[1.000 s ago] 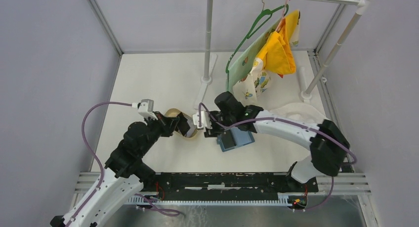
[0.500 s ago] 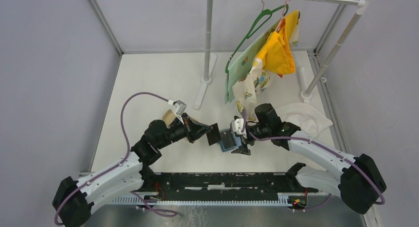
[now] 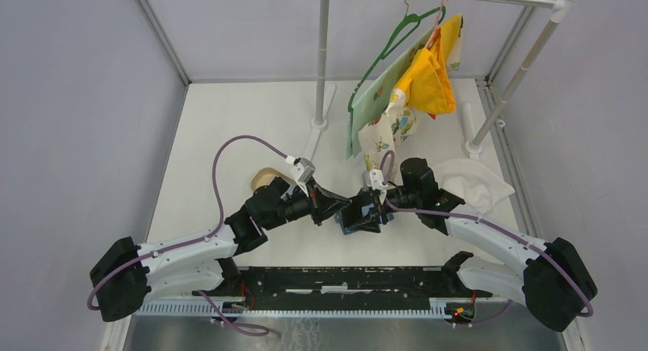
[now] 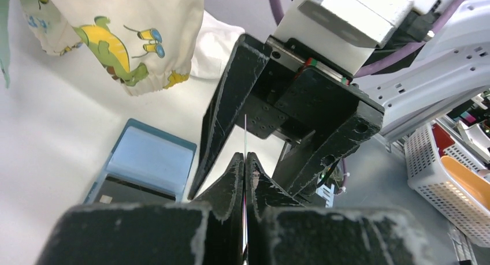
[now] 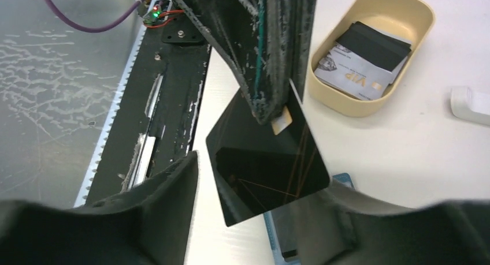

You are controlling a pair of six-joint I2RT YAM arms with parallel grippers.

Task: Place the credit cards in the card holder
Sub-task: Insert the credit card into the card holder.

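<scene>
Seen from above, 2 robot arms meet at the middle of a white worktop point(image 3: 229, 129). The left gripper point(image 3: 334, 208) reaches in from the left, with its jaws clamped together on a dark credit card point(image 5: 266, 161). They hold it by 1 short end, next to a small pale patch on its glossy face. In the left wrist view this card shows only as a thin bright edge between the closed fingers.

The right gripper point(image 3: 367, 213) faces the left one from the other side. Its jaws are spread wide apart and grip nothing. The held card hangs in the gap between them. Whether it touches either finger cannot be told.

The card holder point(image 4: 153, 161), teal-blue, lies flat and open on the worktop just below the 2 grippers. A dark card point(image 4: 130, 191) is already tucked in its left pocket. The right wrist view shows the holder's blue edge and the dark card in it past the held card.

A tan oval tray point(image 5: 346, 103) sits on the worktop behind the left gripper, well apart from the holder. It contains more credit cards point(image 5: 353, 71): a pale one printed "VIP" with dark ones stacked beside and partly under it.

Further back, a clothes rack point(image 3: 324, 60) holds a printed child's garment point(image 4: 115, 34). A white cloth point(image 3: 470, 179) lies at the right.
</scene>
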